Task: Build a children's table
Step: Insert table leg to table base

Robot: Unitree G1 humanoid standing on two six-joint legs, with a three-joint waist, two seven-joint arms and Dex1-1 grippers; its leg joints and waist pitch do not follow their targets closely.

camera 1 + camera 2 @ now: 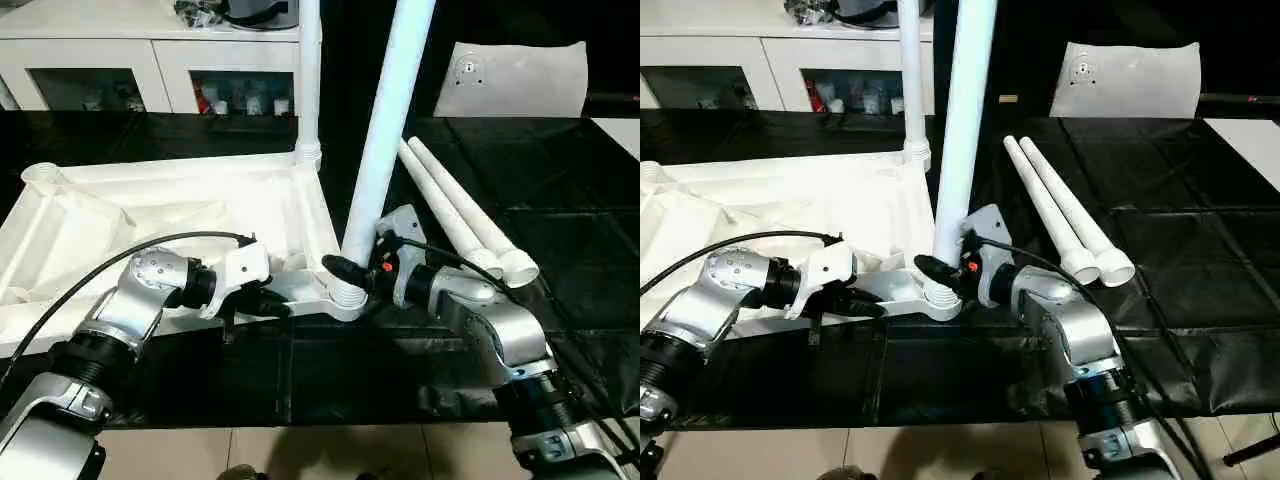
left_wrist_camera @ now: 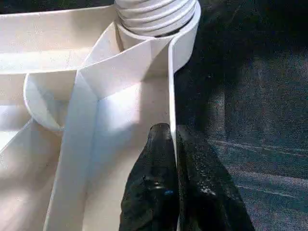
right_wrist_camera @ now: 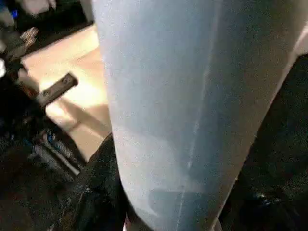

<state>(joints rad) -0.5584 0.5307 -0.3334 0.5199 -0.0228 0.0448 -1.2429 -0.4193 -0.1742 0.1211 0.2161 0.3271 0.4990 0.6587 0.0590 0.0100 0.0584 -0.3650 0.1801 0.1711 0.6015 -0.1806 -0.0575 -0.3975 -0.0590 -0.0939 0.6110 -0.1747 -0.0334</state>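
Standing leg [image 1: 385,130] in right jaws — rim [image 2: 169,96] pinched left

Beyond my work surface, a black sheet [image 1: 560,180], stood a white cabinet [image 1: 150,50] with glass doors. A flat white sheet [image 1: 515,80] bearing a round fitting [image 1: 467,69] leaned upright at the far right.

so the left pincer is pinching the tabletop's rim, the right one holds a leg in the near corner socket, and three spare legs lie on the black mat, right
Not quite: two spare legs lie on the black mat, not three, as the left eye view shows. A further leg already stands in the far corner. The left pincer pinching the rim and the right pincer holding the near leg are correct.
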